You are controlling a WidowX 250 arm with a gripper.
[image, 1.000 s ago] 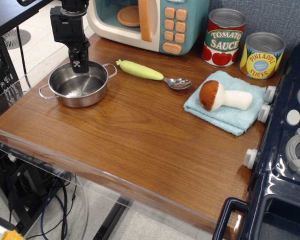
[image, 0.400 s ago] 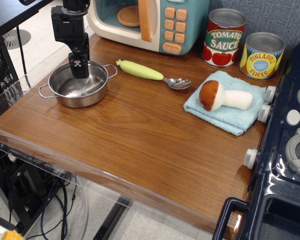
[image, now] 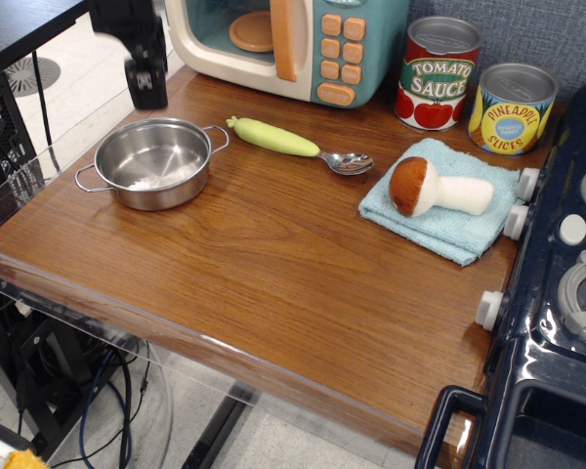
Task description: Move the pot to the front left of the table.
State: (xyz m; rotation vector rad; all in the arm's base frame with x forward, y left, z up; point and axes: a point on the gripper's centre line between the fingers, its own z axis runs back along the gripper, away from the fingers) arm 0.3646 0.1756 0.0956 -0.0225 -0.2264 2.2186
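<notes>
Steel pot (image: 153,162) on table (image: 273,264), below and apart from blurred gripper (image: 146,83), holding nothing, opening unclear

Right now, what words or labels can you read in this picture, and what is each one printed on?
"TOMATO SAUCE": on the red and green can at the back.
"PINEAPPLE SLICES": on the yellow can beside it.
Blue badge on the yellow can: too small to read.
Microwave buttons: no readable marks.
</notes>
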